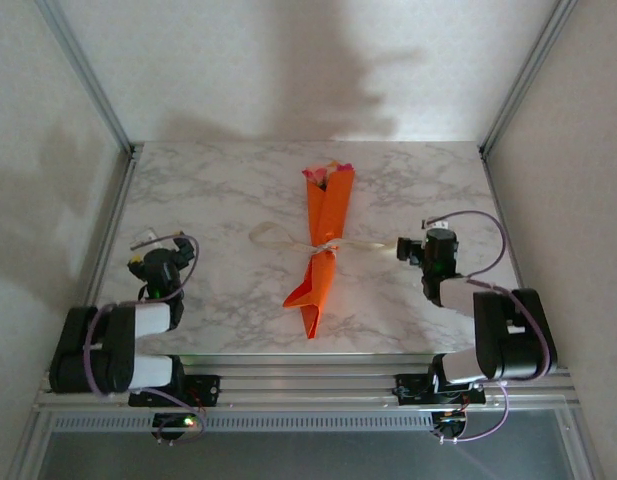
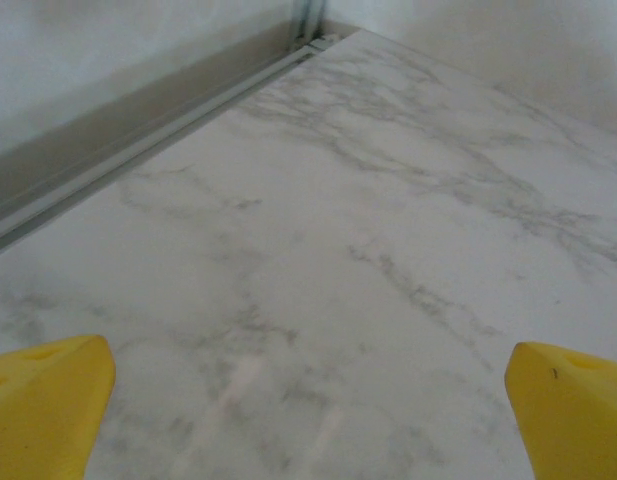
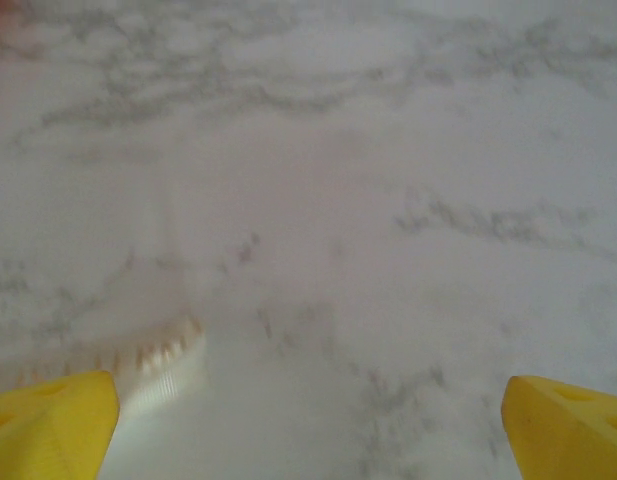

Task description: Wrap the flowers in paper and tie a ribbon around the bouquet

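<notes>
The bouquet (image 1: 326,215) lies in the middle of the marble table: a narrow cone of orange paper (image 1: 318,285) with the pink and cream flowers (image 1: 323,172) at its far, wide end. The pale ribbon (image 1: 328,245) is cinched round its waist, with a loop trailing left and a tail trailing right. My right gripper (image 1: 403,246) is open just right of that tail. In the right wrist view the frayed ribbon end (image 3: 163,365) lies on the marble beside the left fingertip, and the right gripper (image 3: 308,430) holds nothing. My left gripper (image 1: 153,243) (image 2: 308,410) stands open at the left, well away from the bouquet, over bare marble.
The marble table top (image 1: 218,200) is bounded by a metal frame rail (image 2: 138,150) along its left edge, with white walls behind and at both sides. Both arm bases sit at the near edge.
</notes>
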You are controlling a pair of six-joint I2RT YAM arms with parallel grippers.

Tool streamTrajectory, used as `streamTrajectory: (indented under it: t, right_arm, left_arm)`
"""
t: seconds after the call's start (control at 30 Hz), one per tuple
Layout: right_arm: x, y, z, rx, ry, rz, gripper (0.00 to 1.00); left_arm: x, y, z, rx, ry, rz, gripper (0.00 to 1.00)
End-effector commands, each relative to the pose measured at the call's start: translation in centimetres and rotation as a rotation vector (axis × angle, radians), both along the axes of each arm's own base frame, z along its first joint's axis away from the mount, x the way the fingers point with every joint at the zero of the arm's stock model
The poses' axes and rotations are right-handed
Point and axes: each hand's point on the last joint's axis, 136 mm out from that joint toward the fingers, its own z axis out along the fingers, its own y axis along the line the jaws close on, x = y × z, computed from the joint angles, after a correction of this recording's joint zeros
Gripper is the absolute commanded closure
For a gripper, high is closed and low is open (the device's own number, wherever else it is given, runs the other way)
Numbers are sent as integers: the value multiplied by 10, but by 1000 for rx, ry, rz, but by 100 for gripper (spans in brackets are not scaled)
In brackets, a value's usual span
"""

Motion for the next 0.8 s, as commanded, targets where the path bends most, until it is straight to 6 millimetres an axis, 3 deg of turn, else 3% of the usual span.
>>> streamTrajectory:
  t: [0.0, 0.1, 0.2, 0.3, 0.4, 0.5, 0.77]
  right_arm:
    - [27, 3, 23, 24, -123, 38, 1]
    - [25, 4, 23, 30, -142, 48, 1]
    - [10, 6, 16, 34, -219, 70, 1]
    - [-3, -5, 20, 29, -275, 4, 1]
    - [0, -6, 20, 25, -269, -2, 1]
    - [14, -13, 12, 18, -168, -56, 1]
    - [14, -13, 13, 15, -182, -54, 1]
  left_arm:
    - [34, -2, 35, 35, -132, -65, 1]
    - [41, -16, 32, 53, -106, -145, 0]
    - [21, -25, 37, 98, -189, -156, 0]
    - [-3, -19, 39, 98, -259, -99, 0]
    - [15, -18, 31, 98, -191, -94, 0]
    - [15, -19, 32, 100, -194, -95, 0]
    - [15, -20, 33, 104, -200, -97, 0]
